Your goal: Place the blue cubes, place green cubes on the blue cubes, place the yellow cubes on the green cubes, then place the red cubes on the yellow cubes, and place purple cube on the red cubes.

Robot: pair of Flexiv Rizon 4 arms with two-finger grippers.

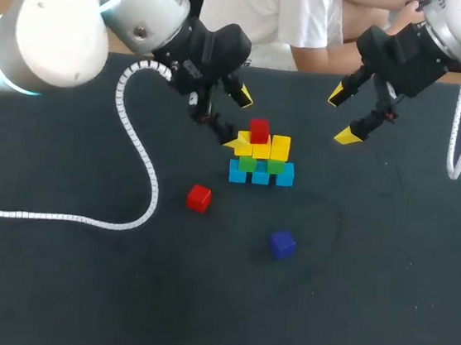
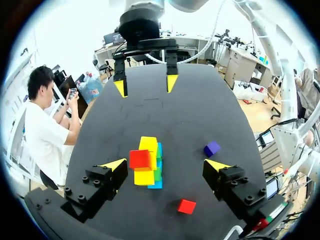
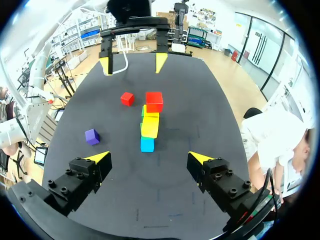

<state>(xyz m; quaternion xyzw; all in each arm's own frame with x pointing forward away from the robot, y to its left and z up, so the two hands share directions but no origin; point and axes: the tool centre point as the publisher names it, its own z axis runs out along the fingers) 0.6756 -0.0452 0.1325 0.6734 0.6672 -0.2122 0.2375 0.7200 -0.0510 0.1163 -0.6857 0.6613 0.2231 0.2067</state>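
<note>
Centrally on dark surface, stack is seen: blue cubes in bottom row, green cubes on them, yellow cubes above, one red cube on top. Second red cube is left loose beside stack, nearer robot. Purple cube lies loose nearer still, well apart from stack. Left tool is held released, nothing gripped; stack is framed between its spread fingers, one tip just beside yellow tier. Right tool is held released and empty, off to stack's right, apart from it.
</note>
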